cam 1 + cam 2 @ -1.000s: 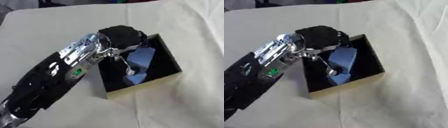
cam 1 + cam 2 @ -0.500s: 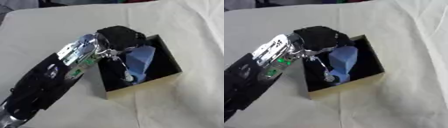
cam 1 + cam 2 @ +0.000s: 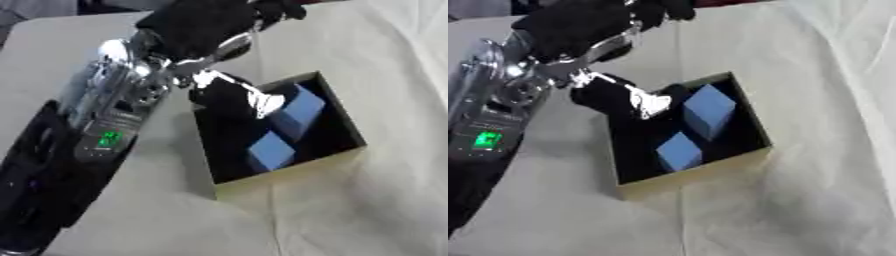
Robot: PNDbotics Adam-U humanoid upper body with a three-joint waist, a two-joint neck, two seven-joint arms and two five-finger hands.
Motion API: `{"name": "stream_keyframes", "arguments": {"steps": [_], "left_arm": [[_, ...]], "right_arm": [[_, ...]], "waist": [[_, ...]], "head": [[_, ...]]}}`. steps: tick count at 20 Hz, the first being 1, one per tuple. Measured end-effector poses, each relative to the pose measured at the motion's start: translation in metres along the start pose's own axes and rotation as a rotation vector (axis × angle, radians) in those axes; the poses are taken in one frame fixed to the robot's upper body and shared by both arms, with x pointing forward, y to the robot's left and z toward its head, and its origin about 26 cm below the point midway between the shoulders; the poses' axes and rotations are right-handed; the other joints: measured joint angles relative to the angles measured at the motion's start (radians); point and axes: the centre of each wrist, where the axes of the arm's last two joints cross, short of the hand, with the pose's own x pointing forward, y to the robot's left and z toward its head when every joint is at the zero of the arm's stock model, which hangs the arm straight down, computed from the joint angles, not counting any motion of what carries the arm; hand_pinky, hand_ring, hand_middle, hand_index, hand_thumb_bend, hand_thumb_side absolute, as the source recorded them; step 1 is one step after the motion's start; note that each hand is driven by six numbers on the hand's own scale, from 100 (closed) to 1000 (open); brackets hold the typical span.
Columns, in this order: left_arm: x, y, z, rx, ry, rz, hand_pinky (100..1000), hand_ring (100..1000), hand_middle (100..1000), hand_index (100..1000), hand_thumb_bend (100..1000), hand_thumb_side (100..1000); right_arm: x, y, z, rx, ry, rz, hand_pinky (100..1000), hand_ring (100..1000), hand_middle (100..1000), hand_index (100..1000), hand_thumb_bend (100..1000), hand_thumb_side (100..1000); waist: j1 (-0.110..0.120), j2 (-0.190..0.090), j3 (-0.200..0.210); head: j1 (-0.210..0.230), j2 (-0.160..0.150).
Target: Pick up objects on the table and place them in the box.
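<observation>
A rectangular box (image 3: 290, 171) with a black inside and pale outer walls stands on the cloth-covered table. Two blue blocks lie in it: a larger one (image 3: 708, 110) tilted against the far right side and a smaller one (image 3: 679, 150) near the front. My left hand (image 3: 199, 26) hangs above the box's far left corner, clear of both blocks. Its fingers are relaxed and hold nothing, and one silver-tipped finger (image 3: 261, 103) points down over the box. The black and silver left forearm (image 3: 109, 125) runs in from the lower left.
A cream cloth (image 3: 385, 210) with soft creases covers the table around the box. Dark shapes show at the far edge of the table (image 3: 96, 5).
My left hand has risen out of the box, leaving the larger blue block inside.
</observation>
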Motion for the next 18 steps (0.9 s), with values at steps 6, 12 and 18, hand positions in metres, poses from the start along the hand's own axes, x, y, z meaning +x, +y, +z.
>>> {"name": "stream_keyframes", "arguments": {"steps": [6, 12, 18], "left_arm": [[-0.036, 0.003, 0.025, 0.382, 0.182, 0.228, 745, 662, 733, 918, 158, 705], [-0.074, -0.005, 0.061, 0.741, 0.406, 0.329, 748, 675, 735, 917, 191, 724], [-0.096, -0.008, 0.089, 1.039, 0.495, 0.309, 753, 694, 737, 911, 239, 733]], "right_arm": [[0.000, -0.001, 0.000, -0.011, -0.010, 0.003, 860, 749, 688, 942, 100, 1000], [0.000, -0.002, -0.001, -0.014, -0.020, 0.007, 858, 752, 690, 942, 100, 1000], [-0.001, -0.003, 0.002, -0.013, -0.034, 0.032, 857, 754, 693, 942, 100, 1000]], "waist": [[-0.005, 0.000, 0.008], [-0.019, 0.000, 0.023], [-0.035, 0.000, 0.041]], "head": [[-0.027, -0.008], [-0.037, -0.007], [-0.054, -0.007]]}}
